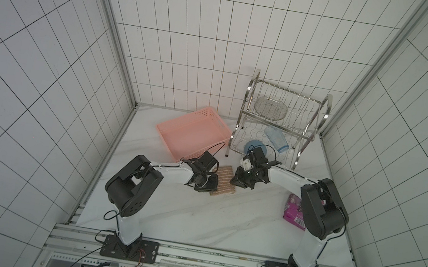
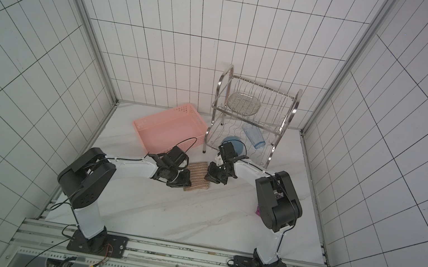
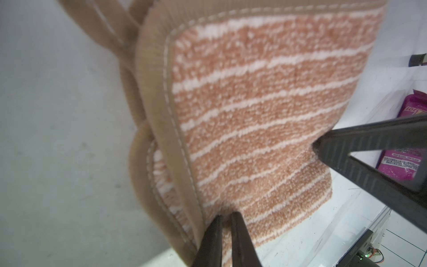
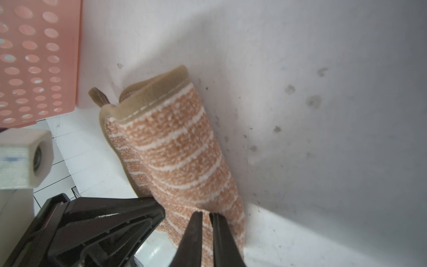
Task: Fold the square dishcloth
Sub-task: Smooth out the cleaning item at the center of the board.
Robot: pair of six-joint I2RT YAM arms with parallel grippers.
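Tan dishcloth point(image 1: 224, 182) folded double; both jaws pinch opposite sides.

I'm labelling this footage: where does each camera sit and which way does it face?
Top views: high above the bases, looking down at the table; left arm and right arm show.
Left wrist: on the left arm, looking along the left jaws, shut on the square dishcloth.
Right wrist: on the right arm, looking along the right jaws, shut on it too.
Shared: all show the dishcloth; each wrist view shows the opposite jaws.
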